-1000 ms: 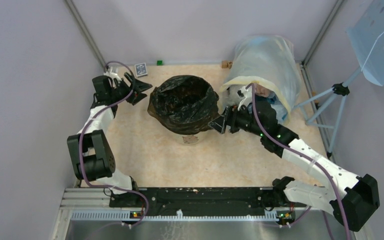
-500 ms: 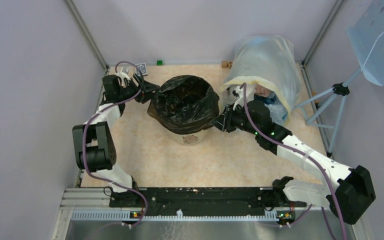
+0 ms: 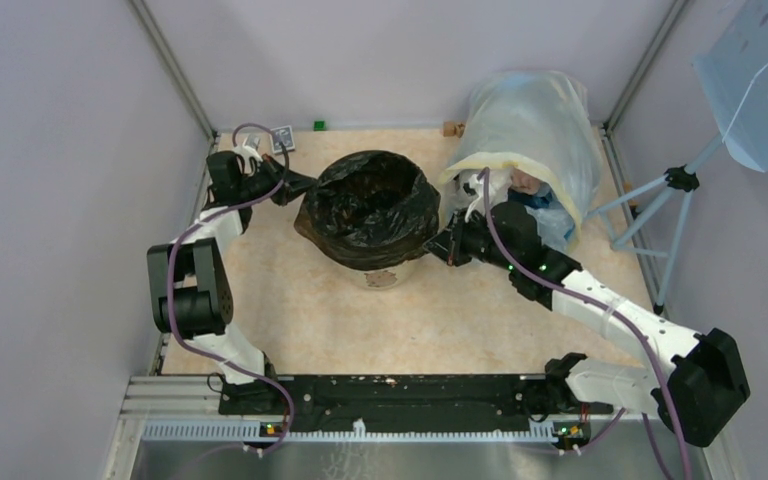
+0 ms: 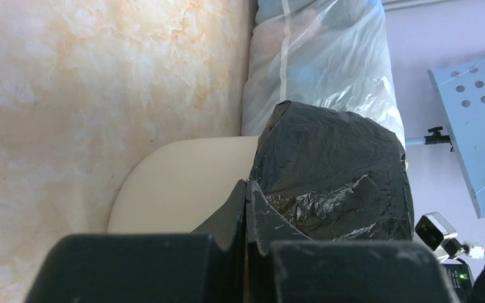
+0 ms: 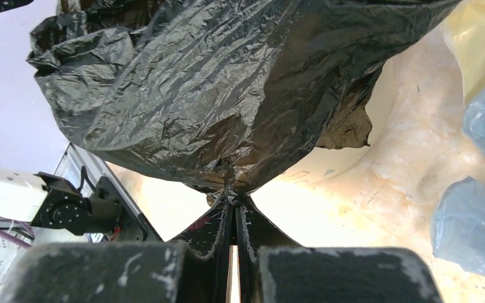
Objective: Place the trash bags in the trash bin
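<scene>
The trash bin (image 3: 385, 272) stands in the middle of the surface (image 3: 280, 300). It is round and cream. A black trash bag (image 3: 370, 205) sits in it. The bag's top is open wide and folds out over the rim, so from above only the low part of the bin shows.

The left gripper (image 3: 295, 186) is at the left side of the bin, up by the rim. Its two fingers are pressed tight together. In the left wrist view the tips touch the bag's crinkly edge. It looks like they pinch a bit of it, but that spot is dark and hard to see. Beside the bag there, the smooth cream side of the bin shows.

The right gripper (image 3: 444, 246) is at the right side of the bin. Its fingers are squeezed closed too, and a fold of the black bag is caught between the tips. In the right wrist view the bag is big and wrinkled and fills the top of the picture.

Behind the right arm, in the far right corner, lies a big see-through sack (image 3: 535, 120). It is whitish, with blue things inside, and it is near the bin. A pale blue plate with holes (image 3: 760, 70) stands on thin legs to the right, off the surface.
</scene>
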### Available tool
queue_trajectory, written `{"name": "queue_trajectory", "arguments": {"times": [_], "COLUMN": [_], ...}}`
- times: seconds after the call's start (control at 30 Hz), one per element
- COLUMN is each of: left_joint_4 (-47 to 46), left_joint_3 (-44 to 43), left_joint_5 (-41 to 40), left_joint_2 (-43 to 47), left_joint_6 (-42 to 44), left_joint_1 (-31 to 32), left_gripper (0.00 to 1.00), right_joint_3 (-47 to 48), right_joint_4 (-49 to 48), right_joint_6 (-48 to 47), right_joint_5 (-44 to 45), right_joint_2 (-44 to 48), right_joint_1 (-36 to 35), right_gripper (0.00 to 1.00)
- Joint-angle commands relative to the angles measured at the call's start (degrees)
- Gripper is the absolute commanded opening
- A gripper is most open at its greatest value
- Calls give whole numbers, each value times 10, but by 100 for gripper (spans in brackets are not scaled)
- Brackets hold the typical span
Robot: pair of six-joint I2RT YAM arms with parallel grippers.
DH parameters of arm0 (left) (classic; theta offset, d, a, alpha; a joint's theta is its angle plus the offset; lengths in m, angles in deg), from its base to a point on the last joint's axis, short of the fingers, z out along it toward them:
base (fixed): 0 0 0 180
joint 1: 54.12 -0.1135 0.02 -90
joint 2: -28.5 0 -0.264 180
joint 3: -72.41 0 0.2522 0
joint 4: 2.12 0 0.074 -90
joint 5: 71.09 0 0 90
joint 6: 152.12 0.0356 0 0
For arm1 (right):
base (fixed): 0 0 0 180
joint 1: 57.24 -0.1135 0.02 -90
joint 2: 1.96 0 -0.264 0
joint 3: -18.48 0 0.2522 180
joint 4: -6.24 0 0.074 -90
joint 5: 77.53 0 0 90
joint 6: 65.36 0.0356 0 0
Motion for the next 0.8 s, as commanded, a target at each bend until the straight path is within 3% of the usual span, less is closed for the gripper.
{"name": "queue_trajectory", "arguments": {"times": [0.0, 0.77], "left_joint_4": [-33, -26], "left_joint_3": [21, 44], "left_joint_5": [-10, -86], "left_joint_2": [-12, -44], "left_joint_6": [16, 49], "left_joint_1": [7, 52], "left_gripper": [0, 0], "right_joint_3": [-19, -31], "right_joint_4": [-19, -18], "right_joint_6": [-14, -34], "right_joint_5": [14, 31], "right_joint_2": [-4, -77], "right_joint_1": [-5, -7], "right_gripper": [0, 0]}}
